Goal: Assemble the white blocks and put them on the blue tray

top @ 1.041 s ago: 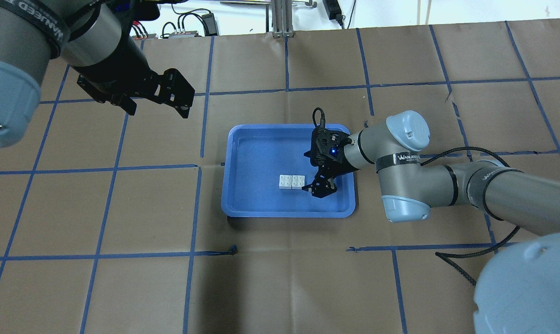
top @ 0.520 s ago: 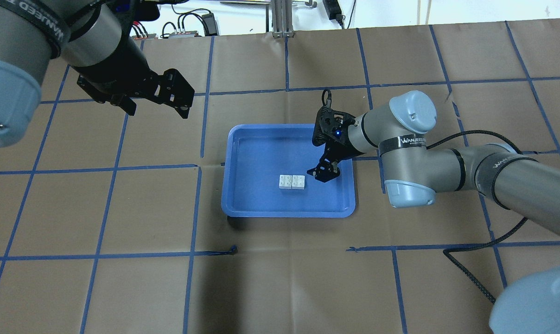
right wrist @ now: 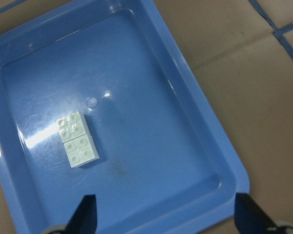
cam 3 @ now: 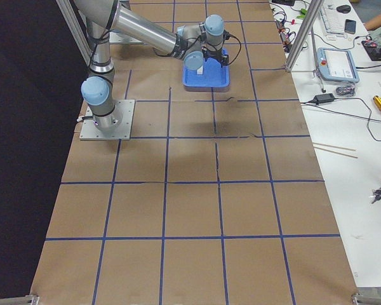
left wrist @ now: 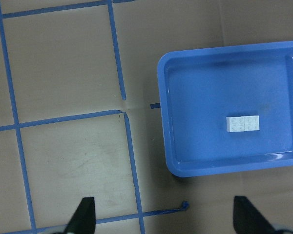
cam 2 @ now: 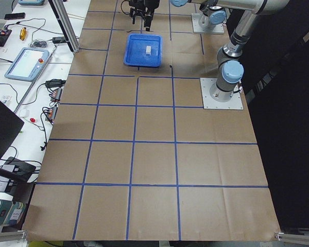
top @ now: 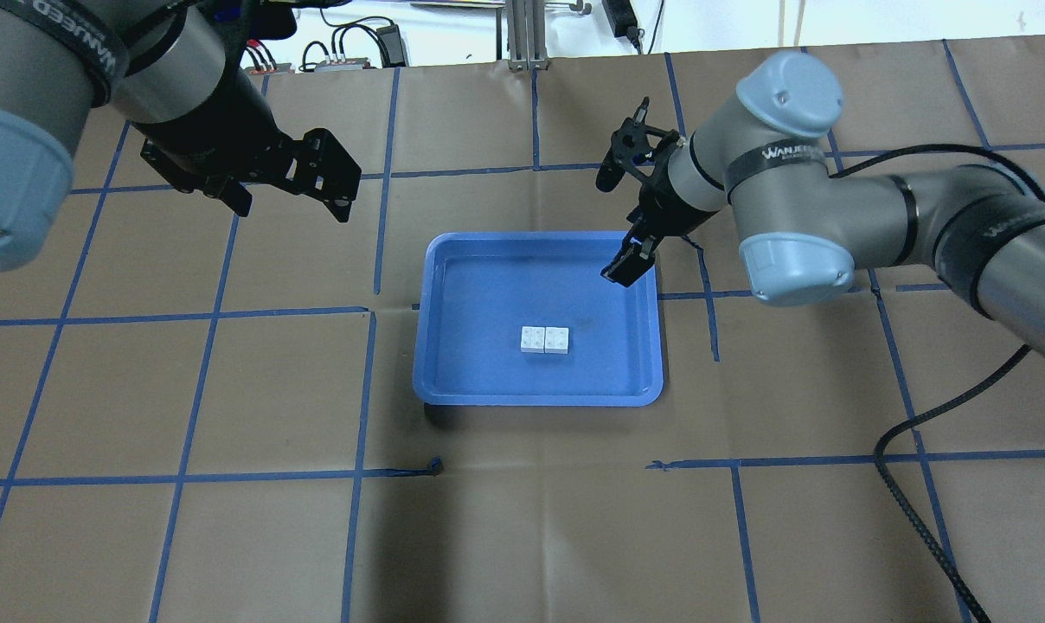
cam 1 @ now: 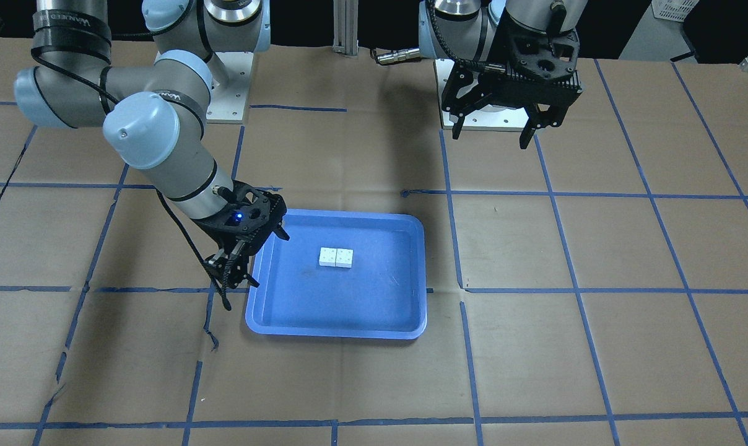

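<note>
You see the blocks (top: 546, 339) touching side by side in the tray (top: 488, 285), left pincer (top: 298, 208) and right pincer (top: 616, 227) both spread, holding nothing

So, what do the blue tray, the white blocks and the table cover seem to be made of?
Blue tray: likely smooth, glossy plastic; light glints on its floor. White blocks: probably hard moulded plastic, slightly shiny, with crisp round studs. Table cover: looks like matte brown paper, with visible creases.
</note>
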Controlling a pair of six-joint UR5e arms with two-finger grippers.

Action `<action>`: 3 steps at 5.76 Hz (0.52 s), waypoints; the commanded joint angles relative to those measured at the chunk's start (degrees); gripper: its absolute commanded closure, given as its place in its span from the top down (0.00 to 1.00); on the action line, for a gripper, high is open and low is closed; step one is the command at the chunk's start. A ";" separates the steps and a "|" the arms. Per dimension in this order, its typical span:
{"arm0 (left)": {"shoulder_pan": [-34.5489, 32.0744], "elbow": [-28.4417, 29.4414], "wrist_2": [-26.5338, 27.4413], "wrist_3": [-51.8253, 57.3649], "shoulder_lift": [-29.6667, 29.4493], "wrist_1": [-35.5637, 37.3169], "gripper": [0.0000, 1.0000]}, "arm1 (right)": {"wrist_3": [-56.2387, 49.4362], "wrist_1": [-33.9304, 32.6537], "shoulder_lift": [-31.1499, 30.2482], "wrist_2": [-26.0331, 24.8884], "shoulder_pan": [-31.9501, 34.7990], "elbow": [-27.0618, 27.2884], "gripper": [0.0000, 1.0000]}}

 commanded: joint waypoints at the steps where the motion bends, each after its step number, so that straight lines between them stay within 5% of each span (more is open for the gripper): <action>1: 0.00 0.02 -0.01 0.00 0.01 -0.05 0.99 | 17.17 12.39 -0.42 -6.43 -0.59 -8.80 1.00; 3: 0.00 0.10 0.43 0.00 0.71 -2.14 0.99 | 43.41 27.75 -2.33 -13.65 -1.12 -16.01 1.00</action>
